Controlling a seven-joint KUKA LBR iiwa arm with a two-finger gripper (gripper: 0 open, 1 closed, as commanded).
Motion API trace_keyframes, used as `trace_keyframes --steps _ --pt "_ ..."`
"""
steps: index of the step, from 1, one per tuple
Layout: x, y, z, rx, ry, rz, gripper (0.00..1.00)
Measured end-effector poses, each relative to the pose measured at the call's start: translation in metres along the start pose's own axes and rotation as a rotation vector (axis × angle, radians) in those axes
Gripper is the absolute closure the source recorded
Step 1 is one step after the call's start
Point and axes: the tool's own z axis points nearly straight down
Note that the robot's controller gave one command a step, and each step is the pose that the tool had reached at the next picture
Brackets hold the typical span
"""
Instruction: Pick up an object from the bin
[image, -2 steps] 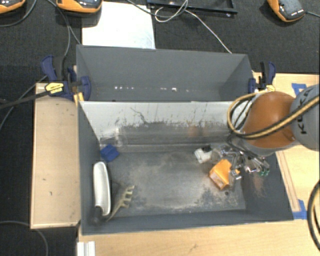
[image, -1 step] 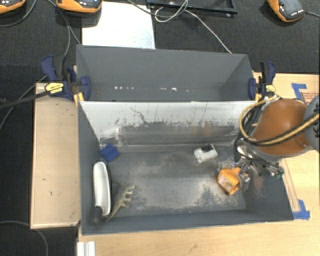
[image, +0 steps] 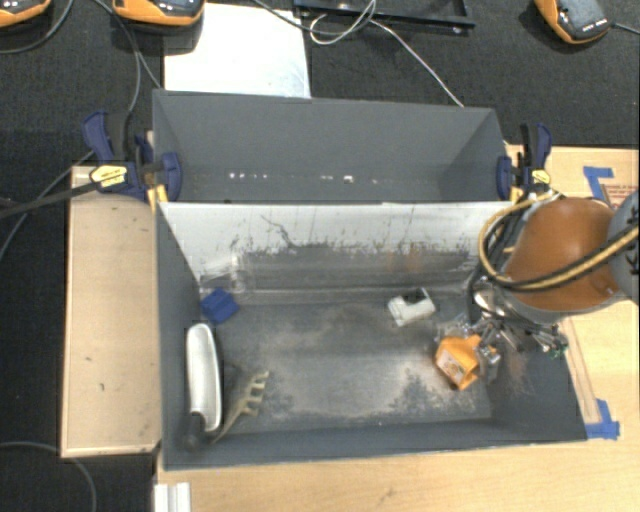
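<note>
In the bin (image: 330, 140) I see a long white piece (image: 203, 375) at nine o'clock with a tan forked tool (image: 247, 393) beside it at eight, a blue block (image: 219, 306) at ten, a small white part (image: 410, 307) at two.

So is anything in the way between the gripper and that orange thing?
Nothing visible is. The gripper is right next to the orange thing at the right end of the bin. The small white thing lies apart, up and to the left, not between them.
</note>
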Motion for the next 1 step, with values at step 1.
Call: trace_keyframes --steps 1 --pt "-0.0093 0.0001 -0.0938 -0.004 0.004 -0.007 1.0"
